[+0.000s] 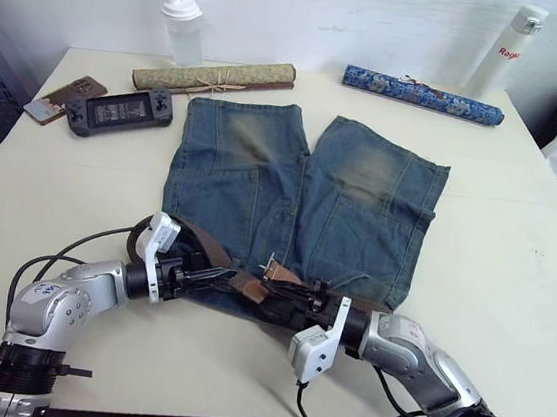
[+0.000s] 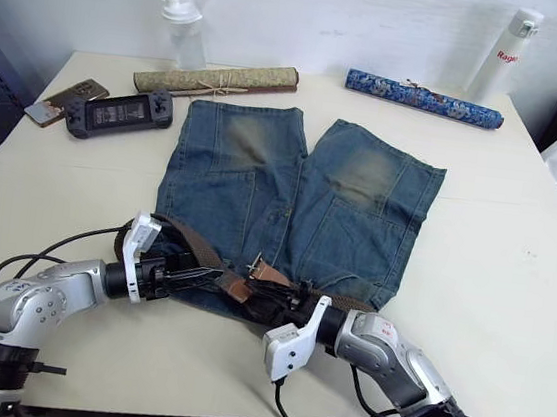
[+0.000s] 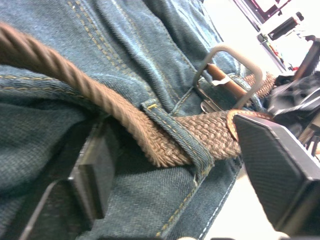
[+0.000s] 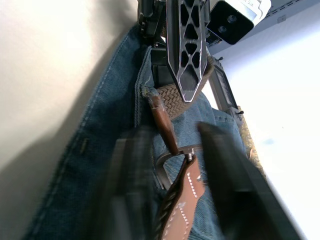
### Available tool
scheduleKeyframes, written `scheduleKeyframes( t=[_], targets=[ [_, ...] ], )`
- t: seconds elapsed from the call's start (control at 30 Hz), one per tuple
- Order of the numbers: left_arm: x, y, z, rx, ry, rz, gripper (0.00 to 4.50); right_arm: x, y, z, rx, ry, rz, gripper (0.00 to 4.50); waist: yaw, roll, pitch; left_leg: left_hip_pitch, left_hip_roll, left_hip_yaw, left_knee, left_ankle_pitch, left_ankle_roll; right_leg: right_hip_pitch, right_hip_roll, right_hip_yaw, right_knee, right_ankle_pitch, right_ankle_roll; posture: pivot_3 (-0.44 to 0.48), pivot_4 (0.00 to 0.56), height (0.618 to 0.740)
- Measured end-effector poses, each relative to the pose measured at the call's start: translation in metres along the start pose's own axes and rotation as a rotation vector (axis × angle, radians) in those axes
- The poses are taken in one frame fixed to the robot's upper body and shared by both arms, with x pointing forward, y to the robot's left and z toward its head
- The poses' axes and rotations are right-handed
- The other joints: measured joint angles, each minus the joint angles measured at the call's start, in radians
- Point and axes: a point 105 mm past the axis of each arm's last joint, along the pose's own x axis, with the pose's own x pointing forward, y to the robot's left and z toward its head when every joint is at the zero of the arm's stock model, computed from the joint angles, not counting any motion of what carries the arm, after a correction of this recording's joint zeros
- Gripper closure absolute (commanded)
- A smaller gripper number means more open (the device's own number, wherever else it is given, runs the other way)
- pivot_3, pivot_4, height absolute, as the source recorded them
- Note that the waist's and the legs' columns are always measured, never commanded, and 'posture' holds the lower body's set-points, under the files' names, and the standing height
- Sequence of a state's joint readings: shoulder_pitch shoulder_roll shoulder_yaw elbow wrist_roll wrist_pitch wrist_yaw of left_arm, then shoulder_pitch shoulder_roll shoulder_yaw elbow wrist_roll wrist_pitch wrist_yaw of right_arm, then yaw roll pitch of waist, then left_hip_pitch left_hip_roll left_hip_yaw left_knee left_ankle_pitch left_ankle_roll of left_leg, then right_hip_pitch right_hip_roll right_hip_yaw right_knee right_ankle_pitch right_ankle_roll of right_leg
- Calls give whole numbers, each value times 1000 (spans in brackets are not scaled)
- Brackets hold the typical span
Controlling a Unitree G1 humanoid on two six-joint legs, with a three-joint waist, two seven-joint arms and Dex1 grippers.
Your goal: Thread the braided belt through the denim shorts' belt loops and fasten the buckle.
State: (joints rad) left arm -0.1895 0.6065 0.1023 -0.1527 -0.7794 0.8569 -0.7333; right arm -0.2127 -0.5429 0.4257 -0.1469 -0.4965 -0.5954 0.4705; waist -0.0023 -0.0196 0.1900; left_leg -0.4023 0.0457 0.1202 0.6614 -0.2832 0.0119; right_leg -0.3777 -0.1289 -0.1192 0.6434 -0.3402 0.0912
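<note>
Denim shorts [image 1: 299, 201] flat on the surface, braided belt [image 3: 165, 140] through at least one belt loop [image 3: 175, 132] at the near waistband; buckle [image 3: 227, 75] unfastened. Left tool [image 1: 212, 277] open around the belt; right tool [image 4: 170, 165] open, straddling the buckle end

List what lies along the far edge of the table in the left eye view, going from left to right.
Phone → black handheld game console → clear shaker bottle → tan rolled mat → blue patterned cloth roll → white bottle.
</note>
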Motion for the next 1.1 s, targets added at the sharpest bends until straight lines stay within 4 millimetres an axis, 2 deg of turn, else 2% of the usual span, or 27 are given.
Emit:
scheduleKeyframes(
  t=[0.03, 0.23, 0.33, 0.57, 0.83, 0.9, 0.93, 1.1],
  targets=[
    [0, 0, 0, 0, -1, 0, 748, 0, 0, 0, 1, 2, -1, 649, 0, 0, 0, 0, 0, 0, 0, 0, 0, 0, 0, 0, 0, 0, 0, 0, 150, 717],
    [0, 0, 0, -2, -2, 0, 748, 0, 0, -1, 1, 5, -4, 649, 0, 0, 0, 0, 0, 0, 0, 0, 0, 0, 0, 0, 0, 0, 0, 0, 150, 717],
    [0, 0, 0, -2, -2, 0, 748, 0, 0, -1, -7, 7, -8, 1452, 0, 0, 0, 0, 0, 0, 0, 0, 0, 0, 0, 0, 0, 0, 0, 0, 150, 717],
    [0, 0, 0, -2, -1, 0, 748, 1, -4, 3, -42, -10, -31, 4487, 0, 0, 0, 0, 0, 0, 0, 0, 0, 0, 0, 0, 0, 0, 0, 0, 150, 717],
    [0, 0, 0, -1, -1, 1, 748, 1, -6, 3, -49, -13, -33, 4487, 0, 0, 0, 0, 0, 0, 0, 0, 0, 0, 0, 0, 0, 0, 0, 0, 150, 717],
    [-2, -1, 1, -5, -9, -1, 218, 1, -6, 3, -35, -13, -29, 4500, -1, 0, 0, 0, 0, 0, 0, 0, 0, 0, 0, 0, 0, 0, 0, 0, 150, 717],
    [-6, -5, 3, -6, -29, -5, 22, 1, -6, 3, -9, -13, -25, 4500, -2, 0, 0, 0, 1, 0, 0, 0, 0, 0, 0, 0, 0, 0, 0, 0, 150, 717],
    [-31, -24, 18, 61, -67, -1, 22, -3, -11, 4, 90, -10, -12, 4500, -3, 0, 0, 0, 1, 0, 0, 0, 0, 0, 0, 0, 0, 0, 0, 0, 150, 717]
  ],
)
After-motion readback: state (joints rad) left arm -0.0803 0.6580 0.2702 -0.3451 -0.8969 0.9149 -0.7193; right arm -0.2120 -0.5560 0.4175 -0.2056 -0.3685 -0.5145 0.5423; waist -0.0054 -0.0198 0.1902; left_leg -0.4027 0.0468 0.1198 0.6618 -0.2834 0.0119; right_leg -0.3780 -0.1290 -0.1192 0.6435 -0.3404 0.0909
